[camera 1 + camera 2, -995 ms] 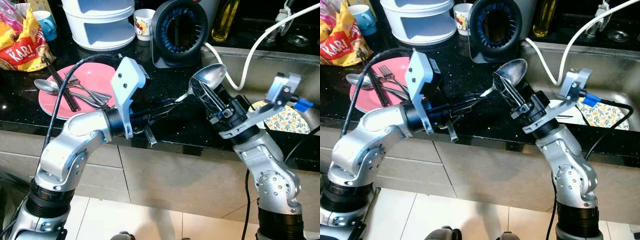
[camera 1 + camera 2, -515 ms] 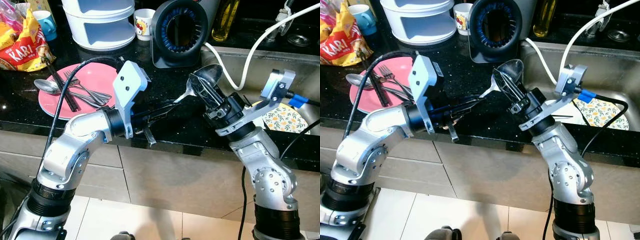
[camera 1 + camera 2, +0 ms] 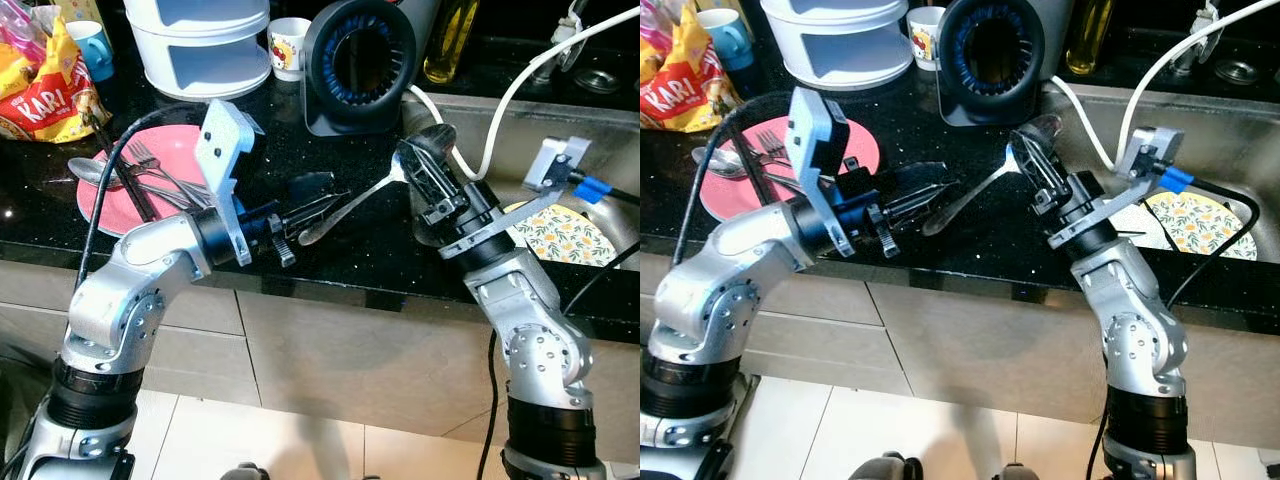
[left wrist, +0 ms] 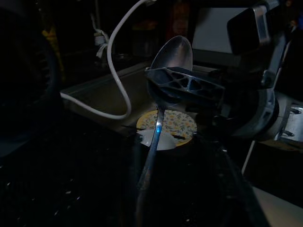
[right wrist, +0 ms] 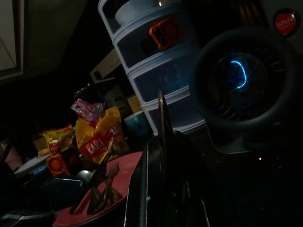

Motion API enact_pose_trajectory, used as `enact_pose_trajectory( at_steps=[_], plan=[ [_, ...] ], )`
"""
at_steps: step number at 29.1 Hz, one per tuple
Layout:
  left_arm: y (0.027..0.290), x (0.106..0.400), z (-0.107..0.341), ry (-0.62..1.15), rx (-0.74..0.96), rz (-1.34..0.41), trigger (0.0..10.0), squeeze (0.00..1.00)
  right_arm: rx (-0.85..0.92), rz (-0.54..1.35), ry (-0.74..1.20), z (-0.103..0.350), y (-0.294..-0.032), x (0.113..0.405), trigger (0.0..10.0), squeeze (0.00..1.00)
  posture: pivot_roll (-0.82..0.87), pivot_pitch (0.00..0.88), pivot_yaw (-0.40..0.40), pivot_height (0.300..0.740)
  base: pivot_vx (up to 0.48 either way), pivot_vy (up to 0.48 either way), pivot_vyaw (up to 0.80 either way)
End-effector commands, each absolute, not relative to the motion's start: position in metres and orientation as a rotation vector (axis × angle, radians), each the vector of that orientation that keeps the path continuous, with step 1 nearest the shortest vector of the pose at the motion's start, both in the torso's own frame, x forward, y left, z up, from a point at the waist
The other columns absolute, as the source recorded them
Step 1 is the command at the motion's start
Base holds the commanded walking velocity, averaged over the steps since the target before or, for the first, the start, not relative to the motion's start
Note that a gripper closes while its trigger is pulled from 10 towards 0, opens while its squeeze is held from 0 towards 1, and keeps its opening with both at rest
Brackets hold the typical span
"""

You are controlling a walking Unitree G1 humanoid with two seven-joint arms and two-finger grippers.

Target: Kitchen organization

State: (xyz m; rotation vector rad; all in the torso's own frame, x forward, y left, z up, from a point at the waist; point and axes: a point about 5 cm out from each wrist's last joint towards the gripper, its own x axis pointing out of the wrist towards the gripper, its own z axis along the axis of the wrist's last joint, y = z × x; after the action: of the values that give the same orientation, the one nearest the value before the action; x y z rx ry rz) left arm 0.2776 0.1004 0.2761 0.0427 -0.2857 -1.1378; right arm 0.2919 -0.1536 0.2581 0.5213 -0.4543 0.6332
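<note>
A metal spoon hangs slantwise above the black counter. My right gripper is shut on it just below the bowl, beside the sink's left edge. The spoon's handle slopes down to my left. My left gripper stands open just left of the handle's end, apart from it. In the left wrist view the spoon is clamped by the right gripper's black fingers. A pink plate at the left of the counter carries forks, a spoon and dark chopsticks.
Behind the arms stand a black round fan, a white stacked container and a small cup. A snack bag lies far left. The sink on the right holds a patterned plate; a white cable crosses it.
My left gripper has let go of the spoon's handle, opened and drawn back to the left. My right gripper has kept the spoon and tilted its handle downward.
</note>
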Motion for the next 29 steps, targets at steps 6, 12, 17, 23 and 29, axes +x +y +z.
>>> enact_pose_trajectory(
  at_steps=[6, 12, 17, 23, 29],
  plan=[
    [0.114, 0.277, 0.274, -0.259, 0.041, -1.105, 10.0, 1.0, 0.552, 0.547, -0.475, 0.258, -0.164, 0.299, 0.0, 0.0, 0.04, 0.113, -0.002, 0.74, 0.0, 0.0, 0.0],
    [0.154, 0.283, 0.281, -0.249, 0.102, -0.92, 10.0, 1.0, 0.528, 0.376, -0.427, 0.253, -0.184, 0.321, 0.0, 0.0, 0.06, 0.115, -0.01, 0.74, 0.0, 0.0, -0.48],
    [0.162, 0.285, 0.281, -0.224, 0.096, -0.856, 10.0, 0.0, 0.496, 0.351, -0.419, 0.253, -0.187, 0.328, 0.0, 0.0, 0.07, 0.121, -0.016, 0.74, 0.0, 0.0, -0.8],
    [0.152, 0.283, 0.274, -0.188, 0.071, -0.861, 10.0, 0.0, 0.454, 0.311, -0.456, 0.263, -0.184, 0.336, 0.0, 0.0, 0.07, 0.136, -0.024, 0.74, 0.0, 0.0, -0.4],
    [0.144, 0.281, 0.268, -0.155, 0.058, -0.869, 10.0, 0.0, 0.482, 0.265, -0.541, 0.282, -0.185, 0.345, 0.0, 0.0, 0.07, 0.156, -0.028, 0.74, 0.0, 0.0, 0.0]
  ],
)
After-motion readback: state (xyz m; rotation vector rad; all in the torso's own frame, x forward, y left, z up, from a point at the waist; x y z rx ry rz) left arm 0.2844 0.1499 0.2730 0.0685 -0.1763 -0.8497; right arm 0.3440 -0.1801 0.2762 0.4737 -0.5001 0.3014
